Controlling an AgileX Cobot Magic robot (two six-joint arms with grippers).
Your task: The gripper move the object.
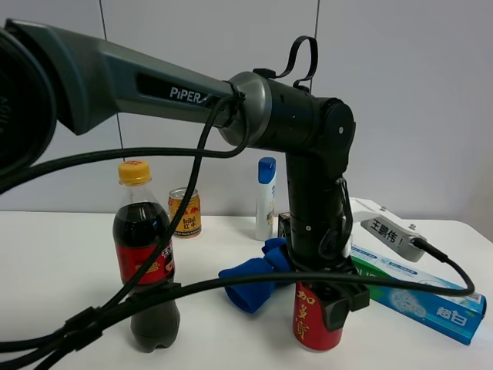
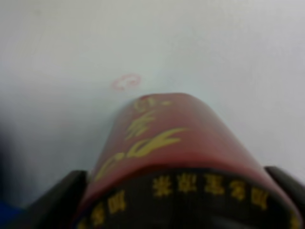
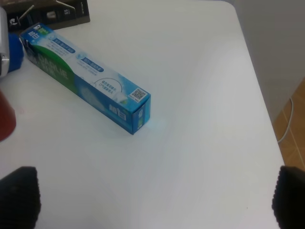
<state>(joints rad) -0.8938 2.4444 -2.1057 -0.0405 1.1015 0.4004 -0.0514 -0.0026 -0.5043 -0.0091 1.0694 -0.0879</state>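
The red can (image 1: 312, 324) stands upright on the worktop (image 1: 54, 254), near the front edge and right of the middle. The left end effector (image 1: 323, 297) sits over its top, with one dark finger (image 2: 62, 200) on each side of the can. The wrist view is too blurred to tell whether the fingers are pinching the can or standing just clear of it. A crumpled blue cloth (image 1: 250, 281) lies just beside the can on its left. A blue and green toothpaste box (image 1: 420, 297) lies flat just behind it, towards the right edge. A cola bottle (image 1: 146, 254) stands near the front edge on the left. A gold can (image 1: 186, 213) and a white bottle (image 1: 265, 199) stand towards the back edge. The right end effector (image 3: 155, 200) hangs over bare worktop, its fingers spread wide with nothing between them.
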